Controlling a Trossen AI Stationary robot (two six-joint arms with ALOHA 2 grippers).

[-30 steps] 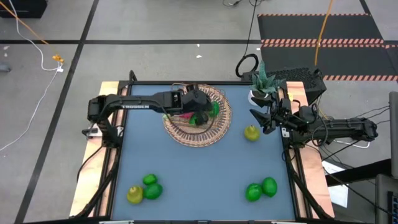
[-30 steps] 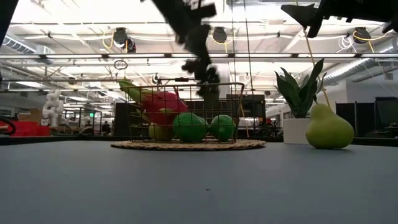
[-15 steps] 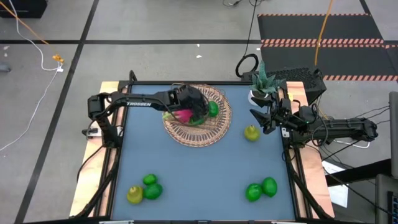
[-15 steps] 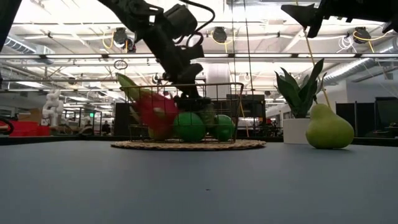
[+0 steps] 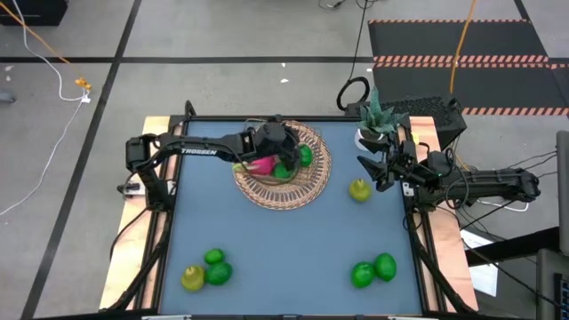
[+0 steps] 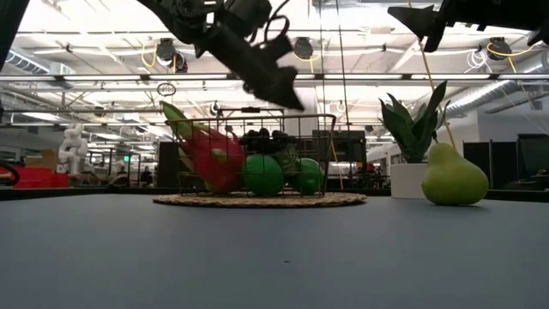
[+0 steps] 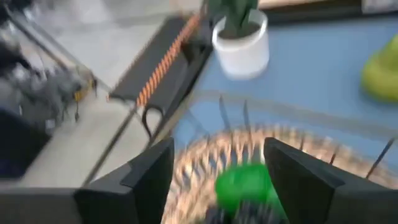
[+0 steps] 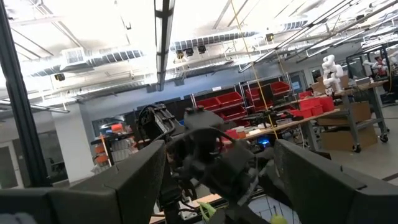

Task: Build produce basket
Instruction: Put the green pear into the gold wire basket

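Left wrist view: left gripper jaws wide apart, empty, above the basket.

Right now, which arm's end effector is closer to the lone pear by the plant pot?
The right end effector, high above the pear; the left end effector is over the basket.

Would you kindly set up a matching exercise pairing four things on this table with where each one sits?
Things:
1. dragon fruit
2. pear
3. plant pot
4. left gripper

Places:
A. far right corner of the table
B. inside the basket
C. above the basket
D. on the table between basket and right arm

Pairs: 1-B, 2-D, 3-A, 4-C
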